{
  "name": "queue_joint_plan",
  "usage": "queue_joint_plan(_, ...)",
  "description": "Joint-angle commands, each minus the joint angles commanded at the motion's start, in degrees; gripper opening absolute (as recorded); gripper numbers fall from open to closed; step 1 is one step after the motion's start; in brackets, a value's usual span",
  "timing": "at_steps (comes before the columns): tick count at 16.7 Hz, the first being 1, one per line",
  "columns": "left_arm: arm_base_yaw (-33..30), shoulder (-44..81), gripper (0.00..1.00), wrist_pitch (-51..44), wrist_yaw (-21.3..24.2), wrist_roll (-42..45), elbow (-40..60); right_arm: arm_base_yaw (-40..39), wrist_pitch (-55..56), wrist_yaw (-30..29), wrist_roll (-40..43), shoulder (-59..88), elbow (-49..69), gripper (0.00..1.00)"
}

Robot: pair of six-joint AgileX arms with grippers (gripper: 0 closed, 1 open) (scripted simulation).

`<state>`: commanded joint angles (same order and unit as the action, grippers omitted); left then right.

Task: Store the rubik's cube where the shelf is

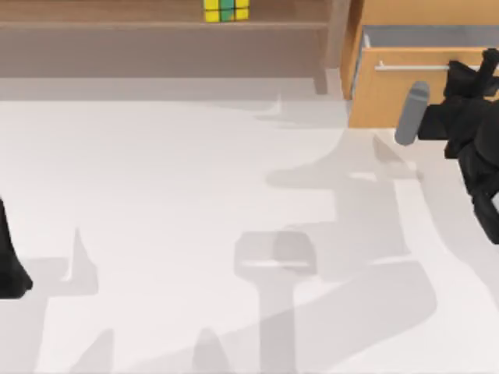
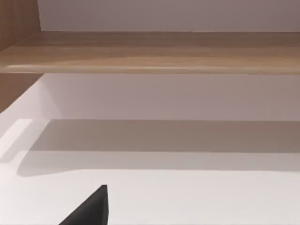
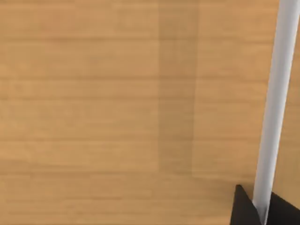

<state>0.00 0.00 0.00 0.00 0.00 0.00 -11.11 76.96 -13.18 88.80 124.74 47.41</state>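
Note:
The rubik's cube (image 1: pixel 226 9), yellow and green, rests on the board of the long light brown shelf (image 1: pixel 117 31) at the back of the table. The left wrist view looks at this shelf's board (image 2: pixel 150 54) and the shadowed recess under it. My left arm (image 1: pixel 9 265) is parked at the table's left edge, far from the cube. My right gripper (image 1: pixel 487 64) is at the back right, shut on the silver handle (image 3: pixel 272 117) of the orange-wood drawer cabinet, with a dark fingertip (image 3: pixel 241 208) on each side of the bar.
The orange-wood cabinet's drawer (image 1: pixel 405 93) stands pulled out at the back right, its grey inside showing behind the front panel. The shelf's upright end post (image 1: pixel 337 47) stands between shelf and cabinet. The white table (image 1: pixel 195 218) spreads in front.

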Motion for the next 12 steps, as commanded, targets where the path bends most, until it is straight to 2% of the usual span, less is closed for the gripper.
queue_joint_plan(12,0.0,0.0,1.00,0.0,0.0,0.0,0.0,1.8,-9.0,1.8,0.1,7.1,15.8,0.00)
